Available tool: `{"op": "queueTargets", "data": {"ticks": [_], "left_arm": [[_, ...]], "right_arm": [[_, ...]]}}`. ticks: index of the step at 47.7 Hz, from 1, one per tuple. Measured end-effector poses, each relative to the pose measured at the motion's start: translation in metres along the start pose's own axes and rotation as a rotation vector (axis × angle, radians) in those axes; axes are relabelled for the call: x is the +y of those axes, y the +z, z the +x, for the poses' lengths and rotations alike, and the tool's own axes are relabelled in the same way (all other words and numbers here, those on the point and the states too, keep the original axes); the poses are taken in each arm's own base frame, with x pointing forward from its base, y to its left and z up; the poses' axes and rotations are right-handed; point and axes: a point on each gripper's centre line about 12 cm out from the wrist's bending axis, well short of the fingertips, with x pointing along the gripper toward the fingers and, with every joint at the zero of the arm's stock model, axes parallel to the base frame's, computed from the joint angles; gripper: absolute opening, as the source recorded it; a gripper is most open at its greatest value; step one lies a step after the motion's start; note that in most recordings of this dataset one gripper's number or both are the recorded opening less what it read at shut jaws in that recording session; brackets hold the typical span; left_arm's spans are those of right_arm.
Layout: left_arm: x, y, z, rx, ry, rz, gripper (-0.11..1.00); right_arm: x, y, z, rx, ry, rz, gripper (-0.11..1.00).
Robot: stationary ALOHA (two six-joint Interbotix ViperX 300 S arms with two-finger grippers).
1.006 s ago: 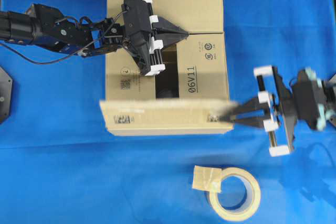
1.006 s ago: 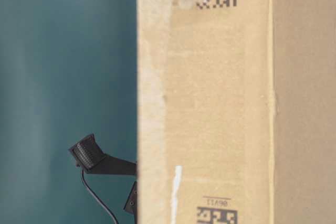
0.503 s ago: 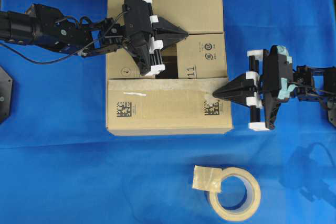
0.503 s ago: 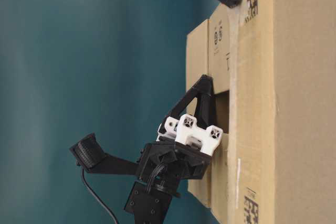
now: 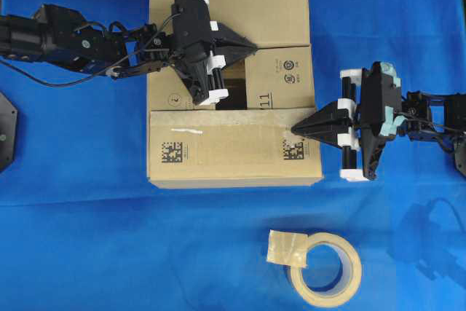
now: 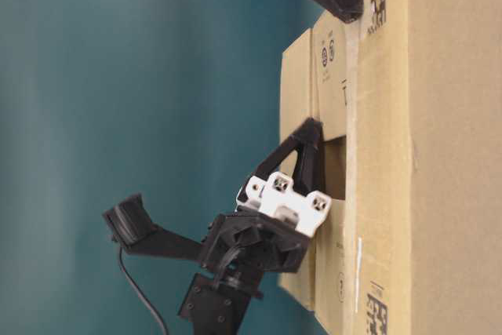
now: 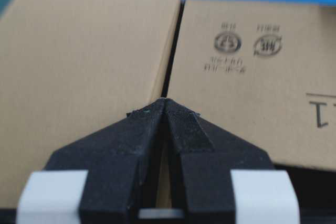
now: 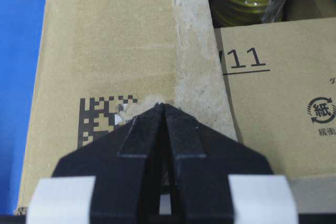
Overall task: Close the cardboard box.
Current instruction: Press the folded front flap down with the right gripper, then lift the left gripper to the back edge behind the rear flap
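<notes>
Fingers of the left gripper (image 5: 251, 46) are pressed together, tips over the cardboard box (image 5: 233, 147) top at the far flap seam. Right gripper (image 5: 297, 130) fingers, likewise pressed together, rest on the near flap beside its data-matrix code (image 5: 293, 150).

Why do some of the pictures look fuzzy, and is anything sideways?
The table-level view is turned sideways, so the cardboard box fills its right side, and the left gripper looks slightly smeared. In the left wrist view the gripper fingers up close are soft. The overhead view is sharp, with soft shadows on the blue cloth by the tape roll.
</notes>
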Motion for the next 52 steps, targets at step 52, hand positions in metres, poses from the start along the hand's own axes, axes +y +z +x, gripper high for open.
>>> {"op": "queueTargets", "data": {"ticks": [52], "left_arm": [[0.120,0.104,-0.025,0.363,0.140,-0.028,0.00]], "right_arm": [[0.000,0.002,0.001,-0.017,0.000,-0.003,0.00]]}}
